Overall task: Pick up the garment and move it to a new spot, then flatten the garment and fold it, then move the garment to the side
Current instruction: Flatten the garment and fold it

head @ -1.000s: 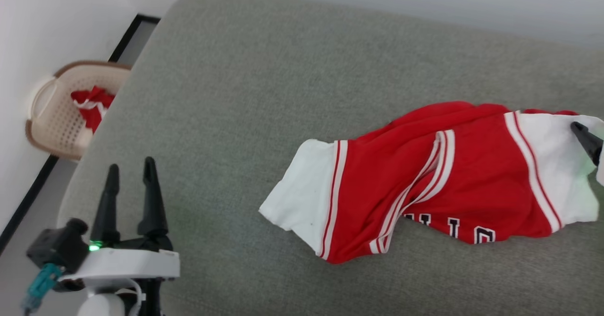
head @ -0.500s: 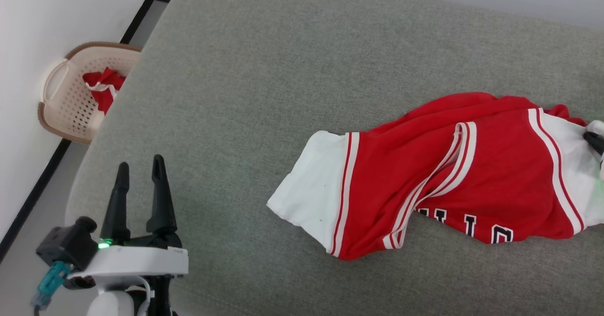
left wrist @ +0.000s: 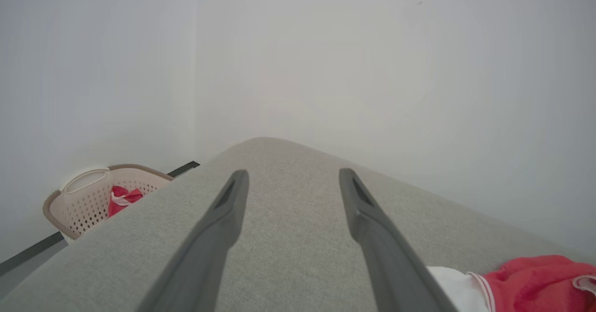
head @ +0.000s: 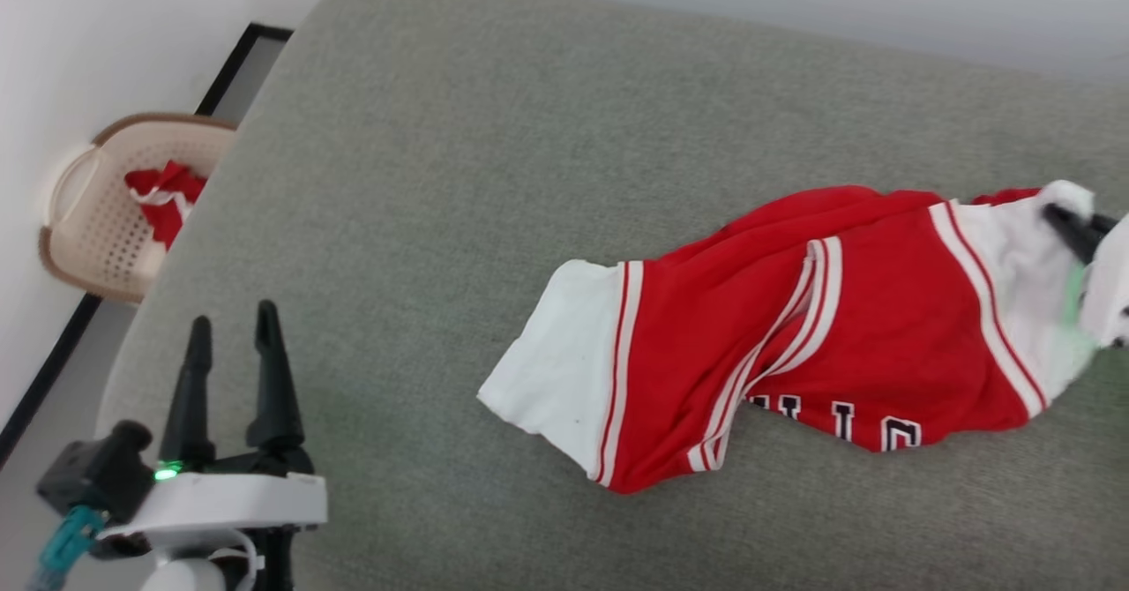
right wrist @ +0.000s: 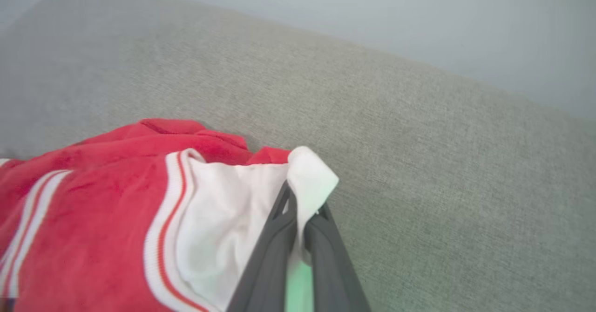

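Grey fabric cushion (head: 494,176), wide, with a rounded corner. Beige perforated basket (head: 88,238) sits beyond its left edge, by the white wall (head: 88,35), with bunched red-and-white cloth (head: 163,198) inside. Black baseboard strip (head: 242,57) runs along the wall foot.

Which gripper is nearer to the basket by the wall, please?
Left. The left gripper hovers open over the grey cushion's end nearest the basket; the right gripper is at the far end, shut on the garment's white sleeve.
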